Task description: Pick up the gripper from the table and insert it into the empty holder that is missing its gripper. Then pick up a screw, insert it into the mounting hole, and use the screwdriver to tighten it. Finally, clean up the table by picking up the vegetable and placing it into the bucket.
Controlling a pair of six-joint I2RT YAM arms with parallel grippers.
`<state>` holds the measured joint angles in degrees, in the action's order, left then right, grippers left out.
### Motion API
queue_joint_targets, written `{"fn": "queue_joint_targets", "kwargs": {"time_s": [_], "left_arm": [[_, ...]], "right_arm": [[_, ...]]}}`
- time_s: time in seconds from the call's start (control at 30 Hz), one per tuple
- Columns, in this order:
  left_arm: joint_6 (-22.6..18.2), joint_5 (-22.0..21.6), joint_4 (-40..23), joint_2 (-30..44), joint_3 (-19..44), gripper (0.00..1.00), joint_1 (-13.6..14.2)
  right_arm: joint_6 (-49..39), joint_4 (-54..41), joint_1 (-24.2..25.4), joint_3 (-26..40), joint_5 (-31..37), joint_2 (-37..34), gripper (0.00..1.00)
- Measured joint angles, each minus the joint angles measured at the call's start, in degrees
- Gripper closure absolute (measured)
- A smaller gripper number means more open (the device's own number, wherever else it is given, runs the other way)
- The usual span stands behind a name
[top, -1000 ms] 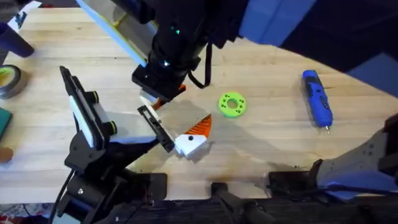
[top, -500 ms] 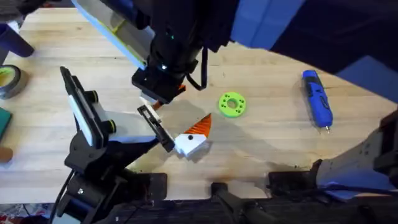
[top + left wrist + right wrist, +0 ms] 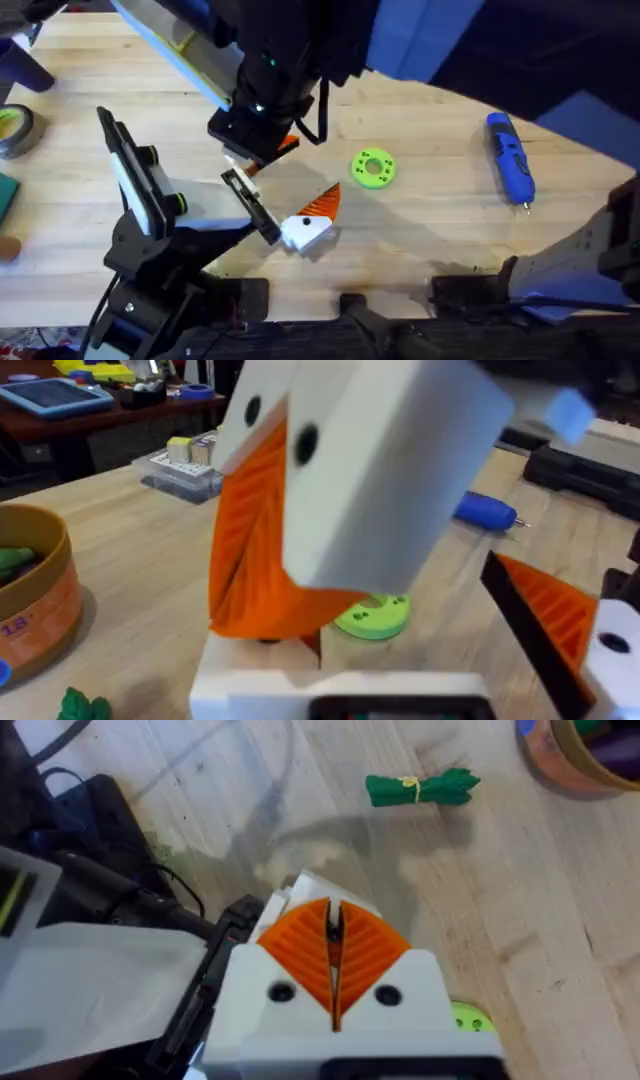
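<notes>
My left gripper's own finger, a white block with an orange ribbed wedge, is mounted on the near end of the black holder (image 3: 250, 205) on the left arm's white-and-black end. I cannot tell whether the loose gripper is seated. My right gripper (image 3: 258, 150) hovers just beyond the holder, its orange pads (image 3: 300, 945) pressed together with nothing visible between them. The blue screwdriver (image 3: 510, 158) lies at the right. The green vegetable (image 3: 420, 788) lies near the round bucket (image 3: 40, 600).
A green disc (image 3: 374, 168) sits mid-table between the holder and the screwdriver. A tape roll (image 3: 12, 130) and a dark blue cylinder (image 3: 25, 65) stand at the left edge. The right arm spans the table's far middle, dark and large.
The right gripper has drifted slightly left and away above the holder. The left gripper's finger, holder and screwdriver have not moved.
</notes>
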<state>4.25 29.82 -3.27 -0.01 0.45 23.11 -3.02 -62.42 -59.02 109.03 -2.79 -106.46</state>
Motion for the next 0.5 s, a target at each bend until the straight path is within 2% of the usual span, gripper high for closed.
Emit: {"fn": "queue_joint_targets", "kwargs": {"time_s": [0.5], "left_arm": [[0.1, 0.38, -0.02, 0.07, 0.0, 0.014, 0.0]], "right_arm": [[-0.24, -1.25, 0.5, 0.09, -2.74, -0.12, 0.991]]}}
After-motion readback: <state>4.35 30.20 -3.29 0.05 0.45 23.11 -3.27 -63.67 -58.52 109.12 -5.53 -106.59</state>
